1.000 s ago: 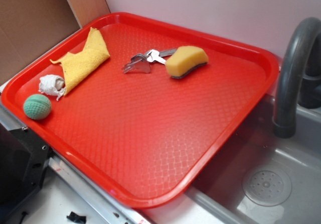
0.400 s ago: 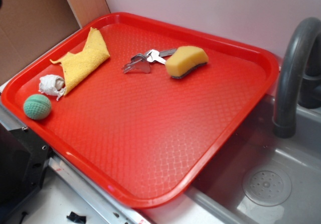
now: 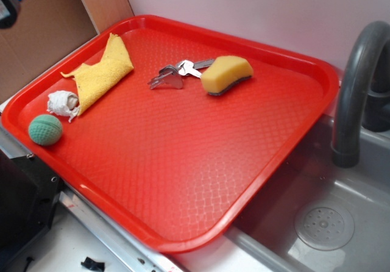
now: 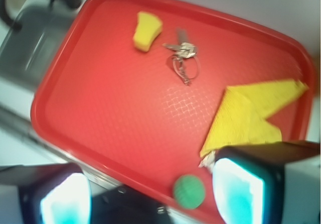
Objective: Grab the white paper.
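Observation:
The white paper [image 3: 62,103] is a small crumpled wad on the red tray [image 3: 183,162] near its left edge, between the yellow cloth [image 3: 100,74] and the green ball [image 3: 45,129]. In the wrist view only a sliver of the paper [image 4: 208,158] shows beside the right finger [image 4: 238,189], which hides the rest. My gripper [image 4: 150,196] is open and empty, high above the tray's left edge. In the exterior view only a corner of the gripper [image 3: 11,0] shows at the top left.
A yellow sponge [image 3: 226,74] and a bunch of keys [image 3: 177,74] lie at the back of the tray. A grey sink [image 3: 323,223] with a dark faucet [image 3: 356,83] is on the right. A brown board [image 3: 42,28] stands behind the tray's left side.
My gripper has come into the exterior view at the top left corner. The things on the tray have not moved.

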Robot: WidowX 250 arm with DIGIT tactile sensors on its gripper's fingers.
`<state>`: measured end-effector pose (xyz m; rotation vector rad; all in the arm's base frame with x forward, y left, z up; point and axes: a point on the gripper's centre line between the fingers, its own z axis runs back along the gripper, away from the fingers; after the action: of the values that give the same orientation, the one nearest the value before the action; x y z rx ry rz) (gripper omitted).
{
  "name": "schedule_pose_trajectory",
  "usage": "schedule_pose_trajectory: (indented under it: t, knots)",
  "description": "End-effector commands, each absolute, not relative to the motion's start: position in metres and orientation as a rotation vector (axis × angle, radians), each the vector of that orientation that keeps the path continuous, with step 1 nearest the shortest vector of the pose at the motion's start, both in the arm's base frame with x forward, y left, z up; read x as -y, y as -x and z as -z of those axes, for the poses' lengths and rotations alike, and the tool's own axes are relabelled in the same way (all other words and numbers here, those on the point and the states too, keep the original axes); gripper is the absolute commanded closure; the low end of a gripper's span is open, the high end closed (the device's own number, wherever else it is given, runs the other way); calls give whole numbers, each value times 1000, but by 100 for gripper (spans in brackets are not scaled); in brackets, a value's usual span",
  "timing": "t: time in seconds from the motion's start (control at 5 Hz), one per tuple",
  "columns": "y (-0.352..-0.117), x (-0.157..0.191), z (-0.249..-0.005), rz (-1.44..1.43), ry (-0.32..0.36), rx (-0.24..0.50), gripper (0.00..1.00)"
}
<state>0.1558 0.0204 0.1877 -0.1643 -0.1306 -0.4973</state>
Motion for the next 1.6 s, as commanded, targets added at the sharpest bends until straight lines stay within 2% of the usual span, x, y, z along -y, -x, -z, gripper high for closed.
schedule_pose_trajectory:
  t: [0.0,0.4,0.6,0.8,1.0,1.4]
  knots:
    - [-169,-54,-152,772,76,140,0]
    - [-175,-86,-108,737,-32,97,0]
    - [-173,-93,-86,709,-49,55,0]
    - [-168,-95,-66,711,-33,20,0]
    - [-167,-96,-45,707,-48,-62,0]
    - [-169,-97,-23,674,-61,-161,0]
